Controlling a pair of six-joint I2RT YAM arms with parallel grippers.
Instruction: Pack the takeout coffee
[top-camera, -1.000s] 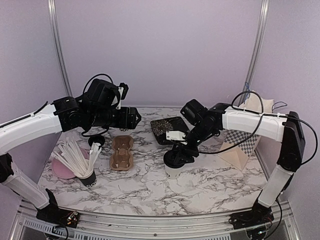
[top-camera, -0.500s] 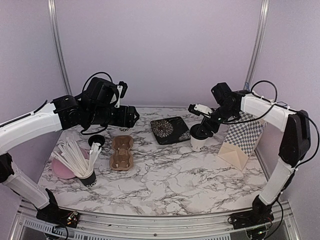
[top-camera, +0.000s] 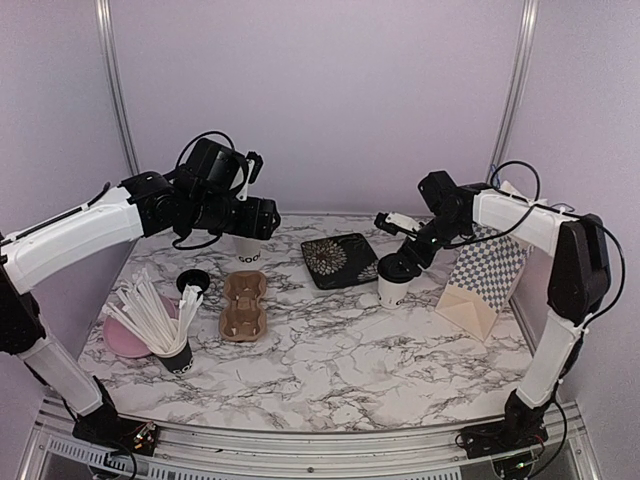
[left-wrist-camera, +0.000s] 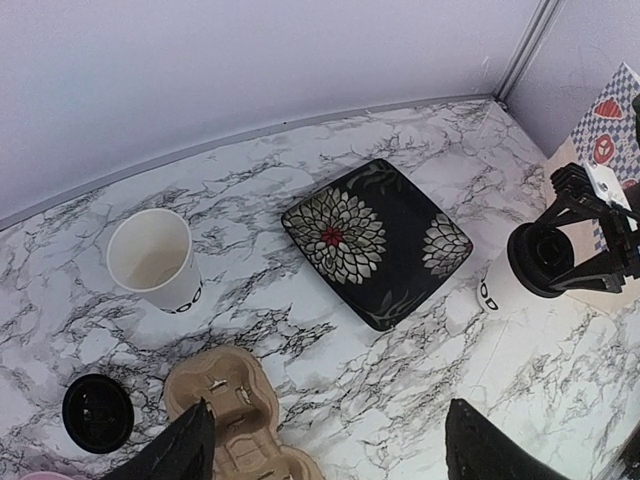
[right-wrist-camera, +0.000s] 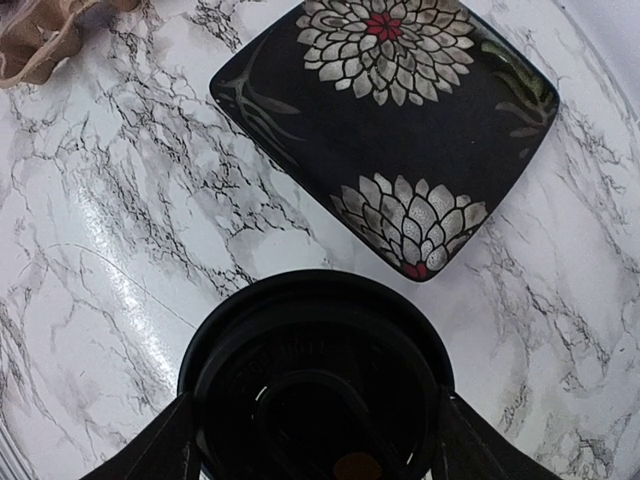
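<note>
One white lidded cup (top-camera: 394, 288) with dark lettering stands upright toward the back right of the marble desk (top-camera: 330, 365), just beside the right corner of a black square plate (left-wrist-camera: 375, 240) painted with pale flowers. Whether its base rests on the desk or hangs just above it cannot be told. The right gripper (top-camera: 402, 262) comes at it from above, and its jaws pinch the cup at the rim of the black lid (right-wrist-camera: 315, 375), one finger on each side. The other white cup, an open cup (left-wrist-camera: 152, 262), stands upright with nothing on top near the back left of the desk, well apart from the first. A loose lid (left-wrist-camera: 97, 412) lies flat on the desk in front of it and to its left. Just beside that lid is the brown cardboard tray (top-camera: 243, 305), its pockets bare. The left gripper (left-wrist-camera: 328, 435) hangs high above the tray and the open cup, jaws spread wide and holding nothing. Right of the lidded cup a checkered paper bag (top-camera: 485, 280) stands near the desk's right edge. At the near left a black cup (top-camera: 176, 358) bristles with white sticks (top-camera: 148, 312), which lean over a pink round thing (top-camera: 120, 338).
</note>
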